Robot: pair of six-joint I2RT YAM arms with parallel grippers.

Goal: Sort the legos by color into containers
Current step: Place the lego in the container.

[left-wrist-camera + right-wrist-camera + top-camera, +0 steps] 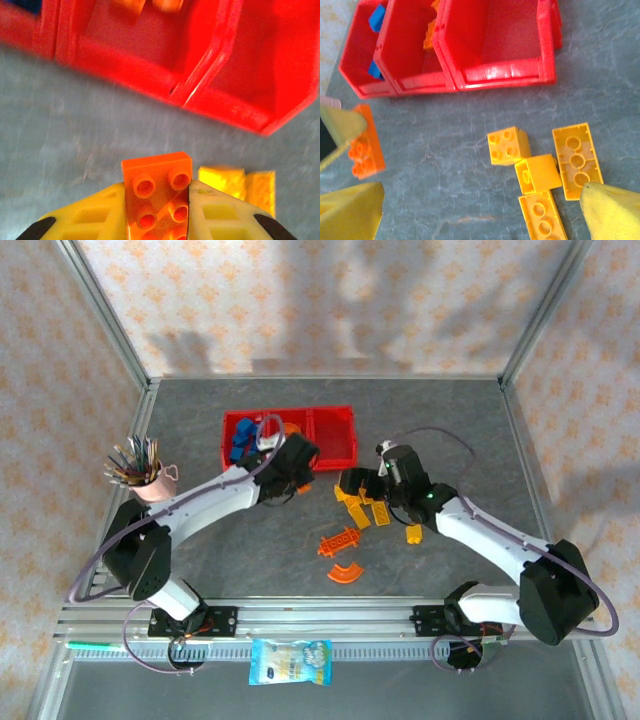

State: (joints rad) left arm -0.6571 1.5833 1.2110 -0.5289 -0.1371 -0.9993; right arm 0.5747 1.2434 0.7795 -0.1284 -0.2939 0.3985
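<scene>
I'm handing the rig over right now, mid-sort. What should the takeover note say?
Left gripper: shut on an orange brick, close to the red tray.
Right gripper: open, above the yellow bricks lying on the table.
Done: blue bricks in one end compartment, some orange pieces in the middle one.
Left: the held brick, the orange strip, the orange arc and the yellow bricks. The other end compartment is bare.
</scene>
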